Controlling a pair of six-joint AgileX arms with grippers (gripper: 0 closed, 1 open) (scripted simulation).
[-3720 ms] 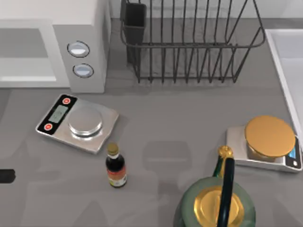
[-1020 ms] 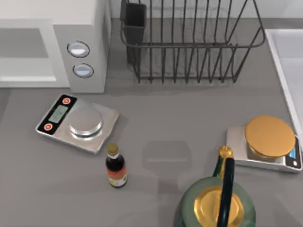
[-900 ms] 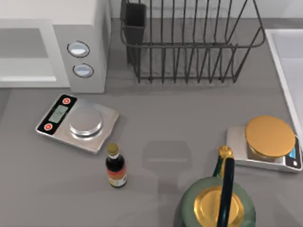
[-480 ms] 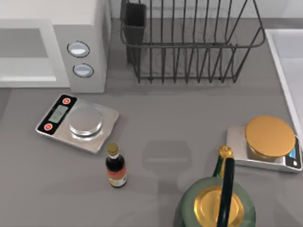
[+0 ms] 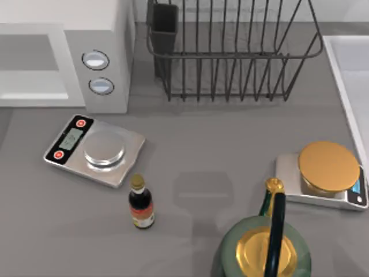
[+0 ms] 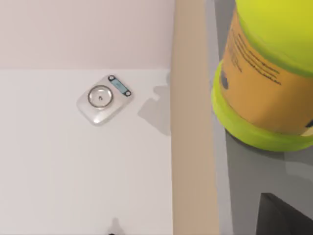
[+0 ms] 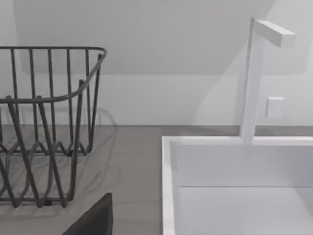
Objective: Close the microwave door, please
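You had the microwave (image 5: 63,55) sitting at the table's (image 5: 219,150) far left corner, its control strip facing the near edge. The microwave's cavity (image 5: 31,63) appeared open at the front, beside that strip, so I judged the door open, though the overhead angle made that hard to confirm.

The left gripper (image 6: 281,215) showed as a dark sliver beside a yellow-green container (image 6: 269,73), and the right gripper (image 7: 93,220) as a dark wedge near the dish rack (image 5: 230,57). I could not tell whether either was released or clenched. Both seemed drawn away from the door, as parked arms would be.

The table was grey and matte. A silver scale (image 5: 95,150) lay just in front of the microwave (not touching it), with a small dark bottle (image 5: 140,205) upright nearer the front edge. A gold-topped scale (image 5: 326,173) and a green kettle (image 5: 265,251) occupied the near right corner. A white sink (image 5: 351,69) ran along the right edge, before a plain pale wall (image 7: 146,29).
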